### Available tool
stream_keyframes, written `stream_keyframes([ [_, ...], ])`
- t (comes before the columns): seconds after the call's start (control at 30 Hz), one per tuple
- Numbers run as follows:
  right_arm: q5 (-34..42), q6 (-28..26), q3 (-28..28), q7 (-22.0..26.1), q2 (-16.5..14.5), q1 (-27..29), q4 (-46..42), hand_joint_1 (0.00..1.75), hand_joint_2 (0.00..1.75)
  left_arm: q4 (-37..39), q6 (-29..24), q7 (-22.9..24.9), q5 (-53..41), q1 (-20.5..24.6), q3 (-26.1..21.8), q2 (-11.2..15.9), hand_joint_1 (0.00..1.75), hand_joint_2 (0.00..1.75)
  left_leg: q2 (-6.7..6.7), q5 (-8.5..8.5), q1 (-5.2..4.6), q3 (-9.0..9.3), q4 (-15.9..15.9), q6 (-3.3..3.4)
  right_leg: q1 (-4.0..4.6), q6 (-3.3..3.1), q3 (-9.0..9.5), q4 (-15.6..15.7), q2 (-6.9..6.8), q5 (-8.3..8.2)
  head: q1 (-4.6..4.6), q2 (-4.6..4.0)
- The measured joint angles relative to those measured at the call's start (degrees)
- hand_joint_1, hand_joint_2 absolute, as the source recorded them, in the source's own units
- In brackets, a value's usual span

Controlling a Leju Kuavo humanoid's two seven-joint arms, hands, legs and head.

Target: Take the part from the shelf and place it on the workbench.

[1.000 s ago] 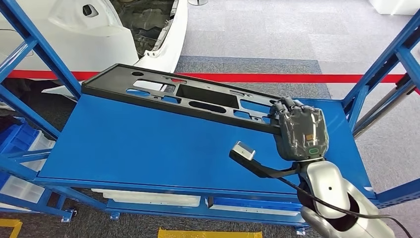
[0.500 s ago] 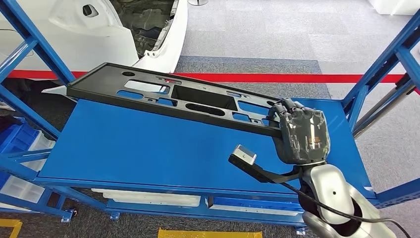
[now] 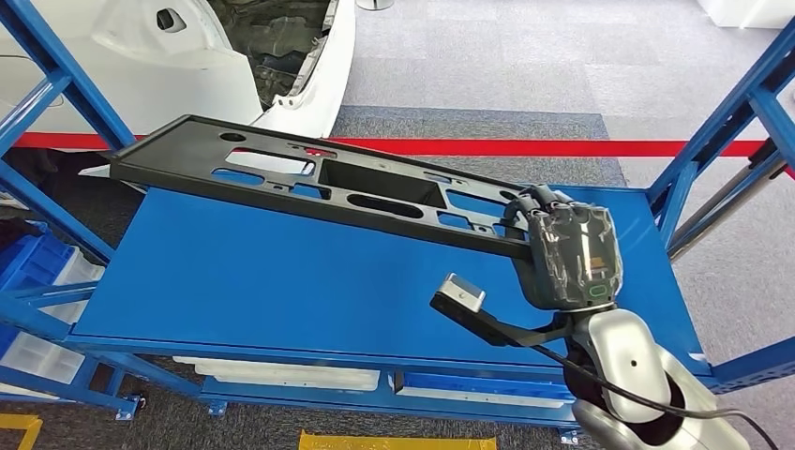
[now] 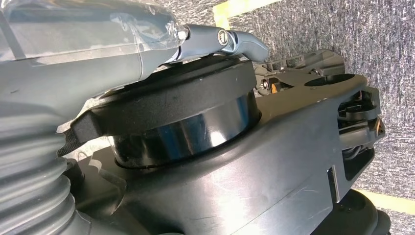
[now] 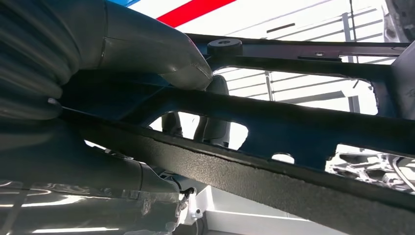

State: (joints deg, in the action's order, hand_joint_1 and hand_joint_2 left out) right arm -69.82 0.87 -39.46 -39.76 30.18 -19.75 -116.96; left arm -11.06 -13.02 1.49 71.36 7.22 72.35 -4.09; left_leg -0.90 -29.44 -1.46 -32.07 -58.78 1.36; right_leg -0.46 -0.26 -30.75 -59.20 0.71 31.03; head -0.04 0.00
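At the right end of the blue shelf (image 3: 281,272), the right hand (image 3: 567,253) has its fingers (image 5: 215,85) curled through an opening and its thumb (image 5: 147,49) pressed on a bar of the long black part (image 3: 309,183), whose long axis runs from that grip away to the far left, out past the shelf's left edge. Flat, matt, grainy plastic pierced by cut-outs, it will likely lever hard on a one-ended hold. The left hand (image 4: 73,54) is spread.
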Motion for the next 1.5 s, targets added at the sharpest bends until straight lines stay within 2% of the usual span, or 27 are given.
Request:
stream_keyframes([
  [0.17, 0.2, -0.3, -0.4, 0.0, 0.0, -0.1, 0.0, 1.75, 1.75, 0.0, -0.4, 0.0, 0.1, 0.0, 0.0, 0.0, 0.00, 1.75, 0.00, -0.14, -0.27, -0.10, -0.4, 0.49, -0.41, 0.46, 0.03, 0.3, 0.01, -0.20, -0.19, 0.00],
  [0.27, 0.2, -0.3, -0.4, 0.0, 0.0, -0.2, 0.0, 1.75, 1.75, 0.0, -0.7, 0.0, 0.2, 0.0, 0.0, -0.2, 0.00, 1.75, 0.25, 0.50, 0.30, 0.86, 1.2, 1.04, -0.20, 0.93, -0.10, -0.6, -0.01, 0.53, -0.25, 0.00],
  [0.3, 0.2, -0.3, -0.4, 0.0, 0.0, -0.3, 0.0, 1.75, 1.75, 0.0, -0.7, 0.0, 0.2, -0.1, 0.0, -0.3, 0.00, 1.75, 0.37, 0.74, 0.58, 1.30, 1.8, 1.22, -0.17, 1.11, -0.93, -2.5, -0.06, 1.61, -0.08, 0.00],
  [0.37, 0.2, -0.3, -0.5, 0.0, 0.0, -0.5, 0.0, 1.75, 1.75, 0.0, -0.9, 0.0, 0.3, -0.2, 0.0, -0.3, 0.00, 1.75, 0.48, 0.86, 0.83, 1.69, 2.1, 1.35, -0.49, 1.53, -4.50, -9.3, -0.19, 4.56, 0.50, 0.00],
  [0.4, 0.2, -0.3, -0.5, 0.0, 0.0, -0.5, 0.0, 1.75, 1.75, 0.0, -0.9, 0.0, 0.3, -0.2, 0.0, -0.3, 0.00, 1.75, 0.49, 0.78, 0.89, 1.71, 2.1, 1.32, -0.70, 1.79, -6.52, -12.7, -0.22, 5.52, 0.70, 0.00],
  [0.43, 0.2, -0.3, -0.5, 0.0, 0.0, -0.4, 0.0, 1.75, 1.75, 0.0, -0.9, 0.0, 0.3, -0.2, 0.0, -0.3, 0.00, 1.75, 0.48, 0.65, 0.95, 1.76, 2.0, 1.21, -0.92, 2.03, -7.96, -14.7, -0.27, 5.51, 0.82, 0.00],
  [0.47, 0.2, -0.3, -0.5, 0.0, 0.0, -0.4, 0.0, 1.75, 1.75, 0.0, -0.9, 0.0, 0.3, -0.2, 0.0, -0.3, 0.00, 1.75, 0.44, 0.43, 1.07, 1.85, 1.8, 1.03, -1.14, 2.27, -8.43, -14.6, -0.35, 4.32, 0.90, 0.00],
  [0.53, 0.2, -0.3, -0.6, 0.0, 0.0, -0.4, 0.0, 1.75, 1.75, 0.0, -1.0, 0.0, 0.3, -0.2, 0.0, -0.3, 0.00, 1.75, 0.32, -0.38, 1.45, 2.12, 1.1, 0.34, -1.57, 2.90, -6.53, -8.7, -0.59, -0.22, 1.06, 0.00],
  [0.57, 0.2, -0.3, -0.6, 0.0, 0.0, -0.4, 0.0, 1.75, 1.75, 0.0, -1.0, 0.0, 0.4, -0.2, 0.0, -0.3, 0.00, 1.75, 0.25, -0.87, 1.47, 2.14, 0.6, -0.13, -1.61, 3.18, -5.37, -5.6, -0.66, -1.85, 1.34, 0.00],
  [0.6, 0.2, -0.3, -0.6, 0.0, 0.0, -0.4, 0.0, 1.75, 1.75, 0.0, -1.1, 0.0, 0.4, -0.2, 0.0, -0.2, 0.00, 1.75, 0.20, -1.25, 1.38, 2.00, 0.0, -0.56, -1.67, 3.11, -4.57, -3.4, -0.65, -2.63, 1.61, 0.00],
  [0.67, 0.3, -0.3, -0.7, 0.0, 0.0, -0.4, 0.0, 1.75, 1.75, 0.1, -1.2, -0.1, 0.5, -0.2, 0.0, -0.2, 0.00, 1.75, 0.15, -1.47, 1.01, 1.66, -0.5, -1.14, -1.57, 2.42, -4.52, -2.5, -0.50, -2.29, 1.44, 0.00],
  [0.77, 0.7, -0.3, -0.8, -0.1, 0.0, -0.4, 0.0, 1.75, 1.75, 0.1, -1.4, -0.1, 0.6, -0.2, 0.0, -0.2, 0.00, 1.75, 0.23, -2.27, 0.92, 1.41, -1.6, -1.72, -1.64, 1.20, -4.49, -2.4, -0.45, -2.15, 0.15, 0.00],
  [0.83, 0.8, -0.3, -0.9, -0.1, 0.0, -0.5, 0.0, 1.75, 1.75, 0.0, -1.4, -0.2, 0.6, -0.1, 0.0, -0.2, 0.00, 1.75, 0.29, -4.97, 0.82, -0.52, -6.3, -2.09, -1.55, 0.47, -4.32, -2.3, -0.60, -2.07, -0.69, 0.00],
  [0.9, 0.8, -0.3, -0.9, -0.1, 0.0, -0.6, 0.0, 1.75, 1.75, 0.0, -1.4, -0.3, 0.6, 0.1, 0.0, -0.3, 0.00, 1.75, 0.30, -7.98, 0.52, -4.07, -13.7, -2.13, -1.13, -0.01, -4.27, -2.3, -0.72, -1.94, -1.54, -0.01],
  [0.93, 0.9, -0.3, -0.9, -0.1, 0.0, -0.6, 0.0, 1.75, 1.75, 0.0, -1.4, -0.4, 0.6, 0.2, 0.0, -0.3, 0.00, 1.75, 0.29, -8.47, 0.30, -5.31, -16.3, -1.98, -0.89, -0.15, -4.18, -2.3, -0.73, -1.87, -1.80, -0.01],
  [0.97, 0.9, -0.3, -1.0, -0.1, 0.0, -0.6, 0.0, 1.75, 1.75, 0.0, -1.4, -0.5, 0.6, 0.2, 0.0, -0.3, 0.00, 1.75, 0.29, -7.85, 0.08, -5.68, -16.9, -1.69, -0.65, -0.26, -4.04, -2.3, -0.67, -1.80, -2.03, -0.01],
  [1.0, 0.9, -0.3, -1.0, -0.1, 0.0, -0.6, 0.0, 1.75, 1.75, 0.0, -1.4, -0.5, 0.7, 0.2, 0.0, -0.4, 0.00, 1.75, 0.29, -6.16, -0.13, -5.11, -15.3, -1.28, -0.41, -0.37, -3.82, -2.3, -0.58, -1.73, -2.25, 0.00],
  [1.07, 1.0, -0.3, -1.1, -0.1, 0.0, -0.6, 0.0, 1.75, 1.75, 0.0, -1.5, -0.4, 0.7, 0.2, 0.0, -0.5, 0.00, 1.75, 0.21, -1.83, -0.44, -2.54, -8.7, -0.21, -0.02, -0.51, -3.38, -2.2, -0.41, -1.55, -2.49, 0.00],
  [1.1, 1.1, -0.3, -1.1, -0.1, 0.0, -0.6, 0.0, 1.75, 1.75, 0.0, -1.5, -0.4, 0.7, 0.1, 0.0, -0.5, 0.00, 1.75, 0.15, -0.30, -0.56, -1.58, -5.7, 0.23, 0.13, -0.49, -3.32, -2.2, -0.32, -1.51, -2.46, 0.00],
  [1.13, 1.1, -0.3, -1.1, -0.1, 0.1, -0.6, 0.0, 1.75, 1.75, 0.0, -1.5, -0.3, 0.7, 0.1, 0.0, -0.5, 0.00, 1.75, 0.11, 0.45, -0.69, -1.05, -3.8, 0.54, 0.19, -0.37, -3.41, -2.2, -0.26, -1.57, -2.40, 0.00],
  [1.23, 1.3, -0.3, -1.1, -0.1, 0.1, -0.6, 0.0, 1.75, 1.75, 0.0, -1.5, -0.3, 0.7, 0.1, 0.0, -0.7, 0.00, 1.75, 0.13, 0.49, -0.69, -0.79, -1.6, 0.91, 0.18, 0.31, -3.99, -2.1, -0.22, -1.89, -2.36, 0.00],
  [1.3, 1.6, -0.3, -1.1, -0.1, 0.1, -0.6, 0.0, 1.75, 1.75, 0.0, -1.5, -0.3, 0.7, 0.1, 0.0, -0.8, 0.00, 1.75, 0.21, 0.75, -0.24, -0.40, -0.1, 1.16, 0.28, 0.89, -4.71, -3.6, -0.31, -0.57, -1.99, 0.00],
  [1.33, 1.9, -0.3, -1.1, -0.1, 0.2, -0.6, 0.0, 1.75, 1.75, 0.0, -1.5, -0.3, 0.7, 0.1, 0.0, -0.9, 0.00, 1.75, 0.27, 0.93, -0.02, -0.27, 0.4, 1.28, 0.25, 1.20, -5.62, -5.9, -0.36, 0.94, -1.60, 0.00],
  [1.4, 2.6, -0.3, -1.1, 0.0, 0.2, -0.5, 0.0, 1.75, 1.75, 0.0, -1.5, -0.2, 0.7, 0.1, 0.0, -0.9, 0.00, 1.75, 0.34, 1.14, -0.02, -0.36, 0.5, 1.44, 0.00, 1.80, -8.23, -12.4, -0.43, 4.26, -0.80, 0.00],
  [1.43, 2.9, -0.2, -1.1, 0.0, 0.3, -0.4, 0.0, 1.75, 1.75, 0.0, -1.5, -0.2, 0.7, 0.1, 0.0, -0.9, 0.00, 1.75, 0.36, 1.14, -0.03, -0.41, 0.4, 1.45, -0.12, 2.03, -9.23, -15.0, -0.44, 5.10, -0.54, 0.00],
  [1.47, 3.1, -0.2, -1.1, 0.0, 0.3, -0.3, 0.0, 1.75, 1.75, 0.0, -1.5, -0.2, 0.7, 0.1, 0.0, -0.9, 0.00, 1.75, 0.38, 1.14, -0.04, -0.45, 0.2, 1.45, -0.20, 2.17, -9.43, -15.9, -0.45, 4.91, -0.33, 0.00],
  [1.5, 3.2, -0.2, -1.1, 0.0, 0.3, -0.2, 0.0, 1.75, 1.75, 0.0, -1.5, -0.2, 0.7, 0.1, 0.0, -0.9, 0.00, 1.75, 0.39, 1.12, -0.04, -0.47, 0.1, 1.43, -0.26, 2.23, -8.68, -14.8, -0.46, 3.74, -0.13, 0.00],
])
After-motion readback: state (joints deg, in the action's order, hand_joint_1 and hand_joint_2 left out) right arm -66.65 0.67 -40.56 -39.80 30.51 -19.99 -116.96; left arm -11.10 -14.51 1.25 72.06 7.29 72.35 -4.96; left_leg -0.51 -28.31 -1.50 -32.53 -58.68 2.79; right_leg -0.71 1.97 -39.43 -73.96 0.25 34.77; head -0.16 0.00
